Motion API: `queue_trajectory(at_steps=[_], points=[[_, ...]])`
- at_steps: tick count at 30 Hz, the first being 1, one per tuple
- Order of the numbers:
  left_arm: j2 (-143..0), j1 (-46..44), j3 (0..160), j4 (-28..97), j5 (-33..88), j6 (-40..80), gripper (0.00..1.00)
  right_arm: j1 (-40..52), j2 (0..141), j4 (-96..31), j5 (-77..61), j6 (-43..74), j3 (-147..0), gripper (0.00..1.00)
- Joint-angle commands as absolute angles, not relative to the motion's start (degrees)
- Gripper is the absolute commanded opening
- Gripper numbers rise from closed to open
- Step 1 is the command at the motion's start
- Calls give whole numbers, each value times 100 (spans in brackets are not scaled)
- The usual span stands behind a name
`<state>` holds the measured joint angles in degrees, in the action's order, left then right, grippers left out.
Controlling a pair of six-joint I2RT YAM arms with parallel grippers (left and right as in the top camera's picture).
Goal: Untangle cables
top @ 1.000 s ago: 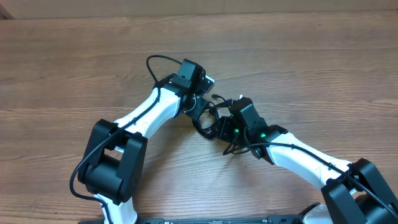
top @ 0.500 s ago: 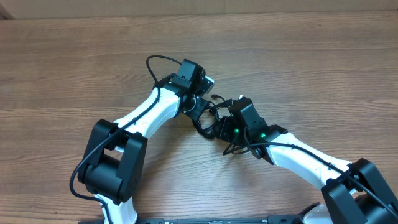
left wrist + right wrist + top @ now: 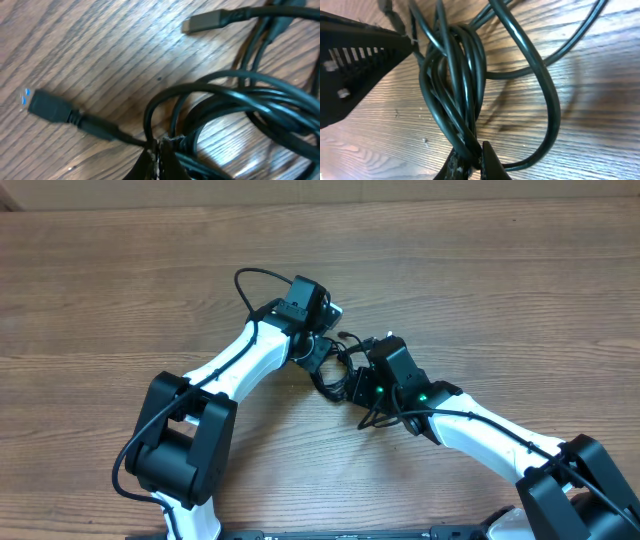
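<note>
Overhead: met over the table, left gripper and right gripper tip to tip in the cables.

Left wrist: pinched shut on the tangle; saw a loose plug ahead-left.

Right wrist: clamped shut on the looped bundle; crowded ahead-left by a black slotted finger.

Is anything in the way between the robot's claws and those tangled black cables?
Nothing visible is in the way. The left claw is pinched shut on strands of the cables, and the right claw is pinched shut on the same tangle. Only the bare wooden table lies around them.
</note>
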<state>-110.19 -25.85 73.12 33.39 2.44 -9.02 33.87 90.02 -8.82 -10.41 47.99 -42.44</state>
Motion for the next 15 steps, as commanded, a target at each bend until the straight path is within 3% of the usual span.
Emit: queue_trajectory(at_steps=[1, 15], points=[[-11126, -2591, 7273, 3380, -102, -921, 4, 3413, 9045, -683, -1376, 4801, -4198, 4], [-11126, -2591, 7273, 3426, -598, -893, 4, 3413, 9045, -506, -1658, 4799, -4198, 4]])
